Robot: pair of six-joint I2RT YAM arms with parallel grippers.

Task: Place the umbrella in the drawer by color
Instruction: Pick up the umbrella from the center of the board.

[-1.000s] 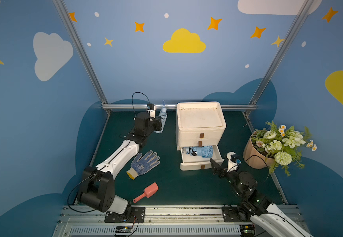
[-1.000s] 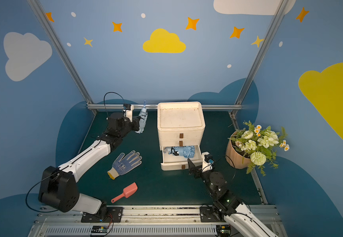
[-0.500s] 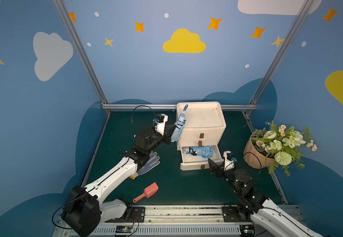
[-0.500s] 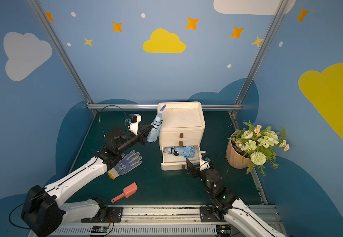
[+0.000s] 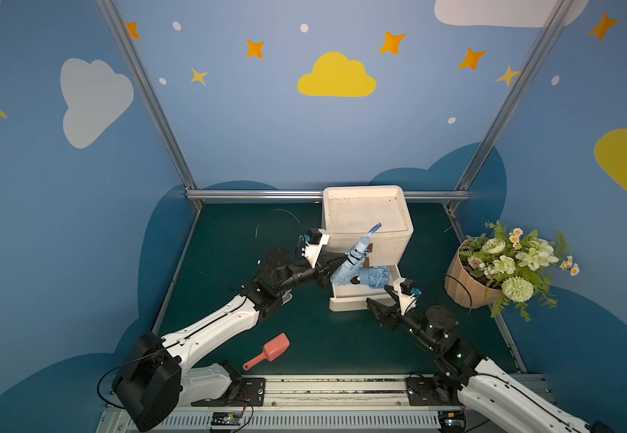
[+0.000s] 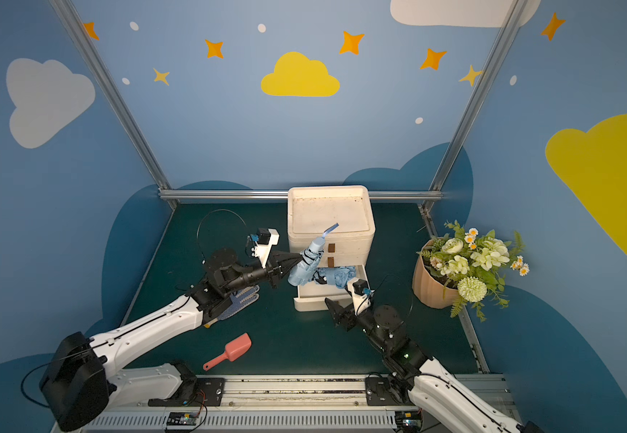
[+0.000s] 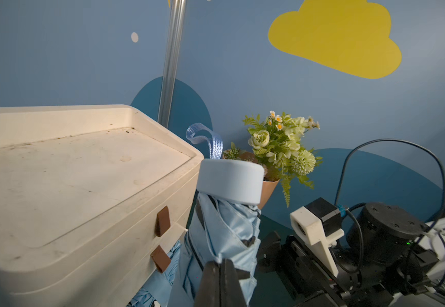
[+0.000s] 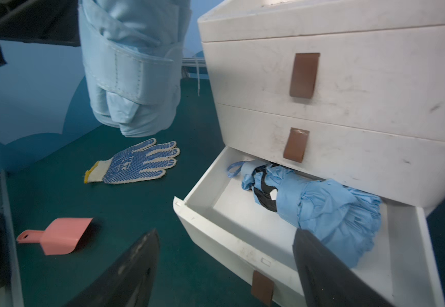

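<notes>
The left end effector [image 5: 336,270] is clamped shut on the light blue folded umbrella [image 5: 355,258], pinching the soft canopy folds low on the bundle. The umbrella hangs in the air, tilted, with its pale plastic handle cap [image 7: 229,183] and woven wrist strap [image 7: 205,138] uppermost. It is just in front of the white three-drawer cabinet [image 5: 364,213], at the open bottom drawer [image 5: 347,301] on the side nearest the left arm. Whether its lower end is over the drawer or just outside it cannot be told. A second blue folded umbrella [image 8: 317,204] already lies in that drawer. The right end effector [image 8: 226,234] stands wide and empty near the drawer front.

The umbrella looks light, with a stiff core under loose, probably slick fabric, so a pinch on cloth alone may slip or let it swing. The firmest hold is likely across the closure band [image 8: 125,77], where the folds are bound tight, or on the hard cap. It is not fragile, but it probably needs tipping nearly flat to pass under the closed drawer above, and the strap could snag.
</notes>
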